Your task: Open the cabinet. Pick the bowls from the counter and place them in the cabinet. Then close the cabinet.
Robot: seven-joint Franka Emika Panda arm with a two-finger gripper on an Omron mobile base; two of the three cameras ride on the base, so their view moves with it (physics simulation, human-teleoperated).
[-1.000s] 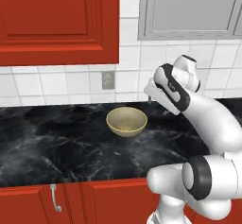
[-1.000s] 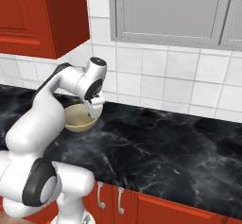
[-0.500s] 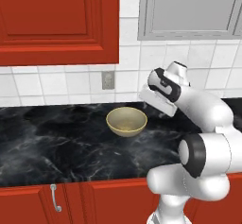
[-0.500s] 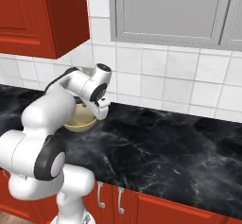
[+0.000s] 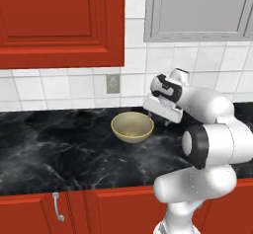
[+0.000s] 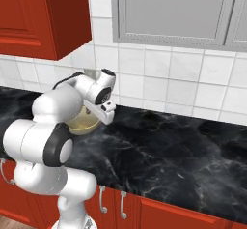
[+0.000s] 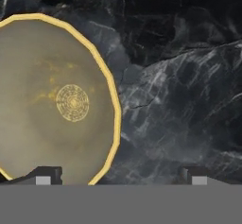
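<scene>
the pale beige-yellow bowl [image 5: 132, 127] sits upright on the black marble counter [image 5: 59, 154], its rim a brighter yellow and a round patterned mark at the bottom of its inside. in the hand view the bowl [image 7: 52, 102] takes up the left side, with one dark fingertip [image 7: 45, 175] over its lower edge and the other fingertip [image 7: 194, 175] over bare counter [image 7: 179, 76] well to the right, so the bowl's right rim falls between the two fingers. the gripper [image 7: 120, 176] has its jaws spread as wide as they go and holds nothing; it hangs just above the bowl's right side, pointing down, without touching it as far as can be told.

from the left base view the gripper [image 5: 163, 113] is just to the right of the bowl and close above the counter. from the right base view the gripper [image 6: 102, 114] covers part of the bowl [image 6: 81, 122], which shows behind the white arm.

up and to the left of the hand hangs the red cabinet [image 5: 59, 23] with raised panels, its doors shut. above the hand is a grey cabinet [image 5: 197, 11], also shut. a white tiled wall [image 5: 133, 70] with a small outlet plate [image 5: 113, 83] runs behind the counter. red doors [image 6: 159, 216] with short silver handles [image 6: 121, 205] sit under the counter.
</scene>
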